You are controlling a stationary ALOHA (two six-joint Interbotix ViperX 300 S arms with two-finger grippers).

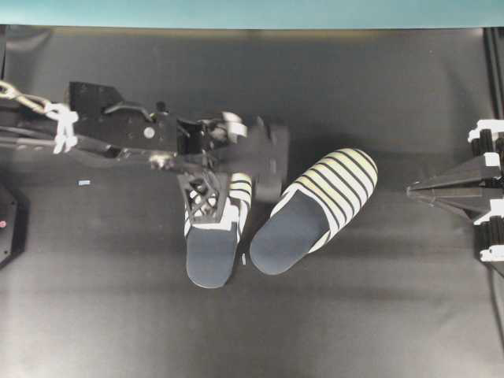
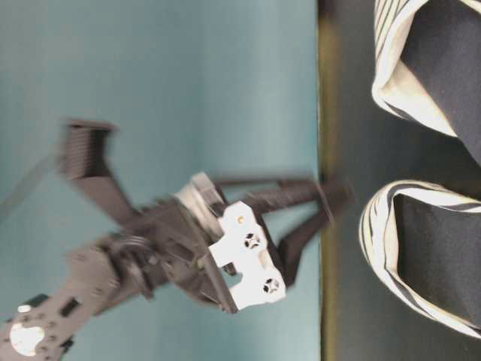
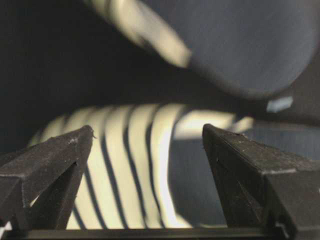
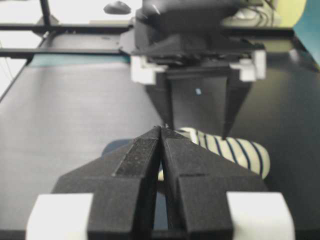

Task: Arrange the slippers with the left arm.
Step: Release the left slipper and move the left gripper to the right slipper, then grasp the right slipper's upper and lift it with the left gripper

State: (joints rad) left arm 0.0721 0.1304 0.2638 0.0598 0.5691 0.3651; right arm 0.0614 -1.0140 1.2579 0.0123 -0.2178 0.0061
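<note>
Two slippers lie mid-table, toes toward the back. The left slipper (image 1: 213, 248) points straight back and the right slipper (image 1: 315, 213) is angled to the right. Both have striped toe covers and navy insoles. My left gripper (image 1: 236, 185) hangs over the left slipper's toe cover, open, with nothing held. In the left wrist view its fingers (image 3: 60, 160) stand wide apart over the striped cover (image 3: 135, 170), with the other slipper (image 3: 240, 45) beyond. My right gripper (image 1: 413, 189) rests at the right edge, shut and empty (image 4: 161, 128), apart from both slippers.
A black cloth (image 1: 378, 315) covers the table. A teal wall (image 1: 252, 12) runs along the back edge. A small pale tag (image 1: 84, 183) lies at the left and a tiny white scrap (image 1: 244, 258) lies between the slippers. A black device (image 1: 6, 224) sits at the left edge.
</note>
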